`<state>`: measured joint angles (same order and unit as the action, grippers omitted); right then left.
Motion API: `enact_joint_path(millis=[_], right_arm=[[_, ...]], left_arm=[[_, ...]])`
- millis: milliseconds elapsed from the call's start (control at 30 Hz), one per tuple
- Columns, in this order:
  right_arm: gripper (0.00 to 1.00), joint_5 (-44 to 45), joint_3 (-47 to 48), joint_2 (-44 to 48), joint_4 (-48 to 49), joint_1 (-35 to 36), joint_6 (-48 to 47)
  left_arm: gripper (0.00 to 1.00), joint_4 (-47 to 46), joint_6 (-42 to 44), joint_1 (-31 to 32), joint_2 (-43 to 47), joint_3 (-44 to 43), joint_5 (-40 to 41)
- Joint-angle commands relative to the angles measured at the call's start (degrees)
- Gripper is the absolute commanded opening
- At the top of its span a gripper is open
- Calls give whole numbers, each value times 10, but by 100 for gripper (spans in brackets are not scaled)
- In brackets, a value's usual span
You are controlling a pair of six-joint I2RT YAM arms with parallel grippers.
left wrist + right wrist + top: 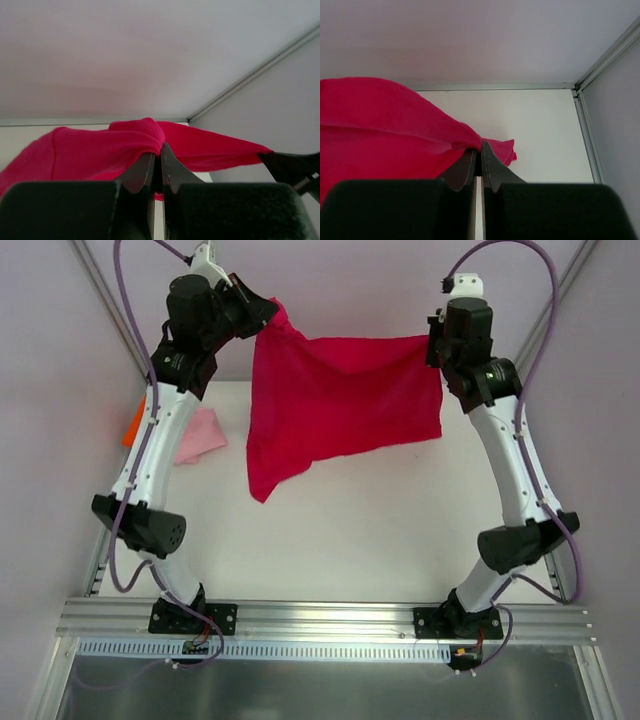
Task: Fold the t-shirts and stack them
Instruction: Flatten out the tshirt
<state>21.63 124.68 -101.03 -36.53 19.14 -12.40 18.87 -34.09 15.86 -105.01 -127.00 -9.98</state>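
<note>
The large crimson t-shirt (335, 405) hangs spread between both grippers above the far half of the table. My left gripper (268, 312) is shut on its left top corner (145, 131). My right gripper (432, 340) is shut on its right top corner (470, 144). The cloth's lower left part droops to a point near the table. The light pink t-shirt (200, 436) lies as a small bundle at the far left of the table, partly behind my left arm. The orange t-shirt (134, 423) shows as a sliver left of that arm.
The white table (380, 520) is enclosed by pale walls with metal frame rails at the far corners (600, 60). The arm bases sit on a metal rail (320, 618) at the near edge.
</note>
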Motion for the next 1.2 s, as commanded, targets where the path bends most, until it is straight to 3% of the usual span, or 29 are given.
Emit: enact_joint_path(millis=[0,233,300,567,767,1167], right_arm=[[1,10,-70,135,94,10,-25],[1,5,-149,299,39,31,-68],[1,6,-193,360,38,33,-77],[1,-36,-197,492,-19,34,-78],[1,-30,-171,530,-113,33,-63],[1,-2,-164,535,-153,33,-60]], left_arm=[[0,-86,17,26,145,50,-28],[0,-55,77,84,306,131,-44],[0,-52,76,95,348,153,-71],[0,-45,80,101,465,188,-189],[0,-39,83,101,517,183,-205],[0,-27,80,101,491,169,-200]])
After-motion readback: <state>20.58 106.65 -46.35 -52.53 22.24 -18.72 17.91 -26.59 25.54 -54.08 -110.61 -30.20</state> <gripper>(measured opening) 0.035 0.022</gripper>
